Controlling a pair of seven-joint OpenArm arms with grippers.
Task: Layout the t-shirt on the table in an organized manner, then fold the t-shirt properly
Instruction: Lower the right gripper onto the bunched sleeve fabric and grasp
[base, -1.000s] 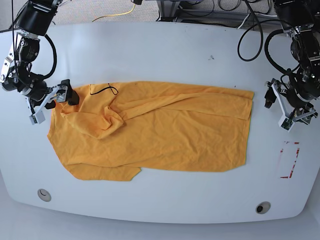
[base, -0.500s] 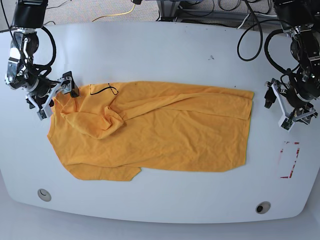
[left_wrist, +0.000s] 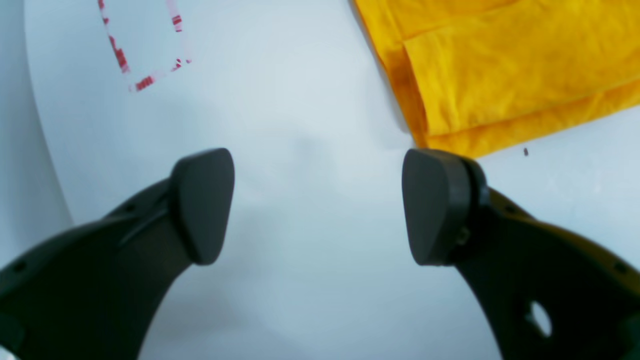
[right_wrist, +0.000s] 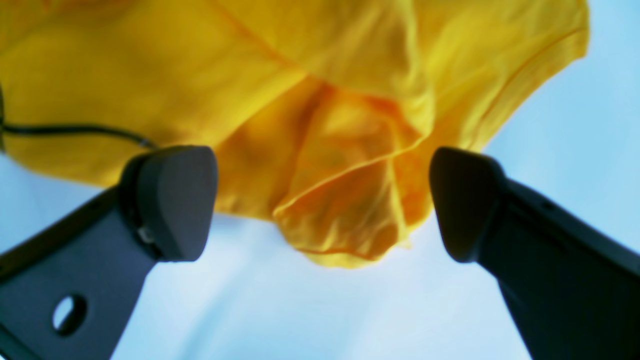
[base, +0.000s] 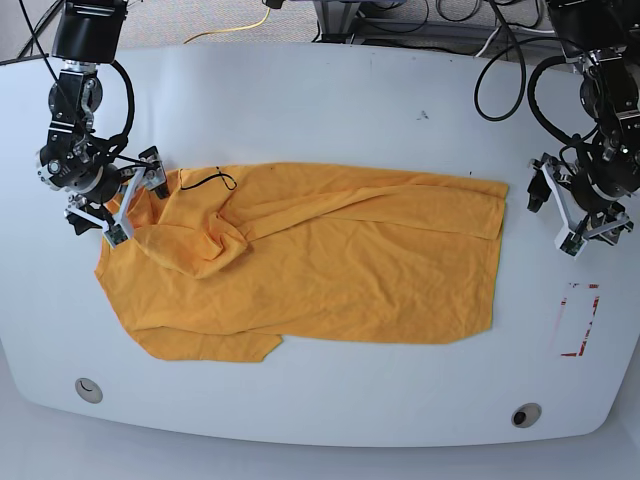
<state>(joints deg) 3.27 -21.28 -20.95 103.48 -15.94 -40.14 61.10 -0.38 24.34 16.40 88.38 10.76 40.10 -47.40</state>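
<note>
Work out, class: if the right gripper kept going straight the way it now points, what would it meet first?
Most likely the bunched sleeve corner of the t-shirt, which lies straight ahead between the open jaws of the right gripper. Depth is unclear; it might touch the white table just in front first.

Left claw spread wide, empty; right claw likewise.

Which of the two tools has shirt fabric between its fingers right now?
The right tool: a bunched fold of the t-shirt sits between its open fingers. The left tool frames only bare table.
</note>
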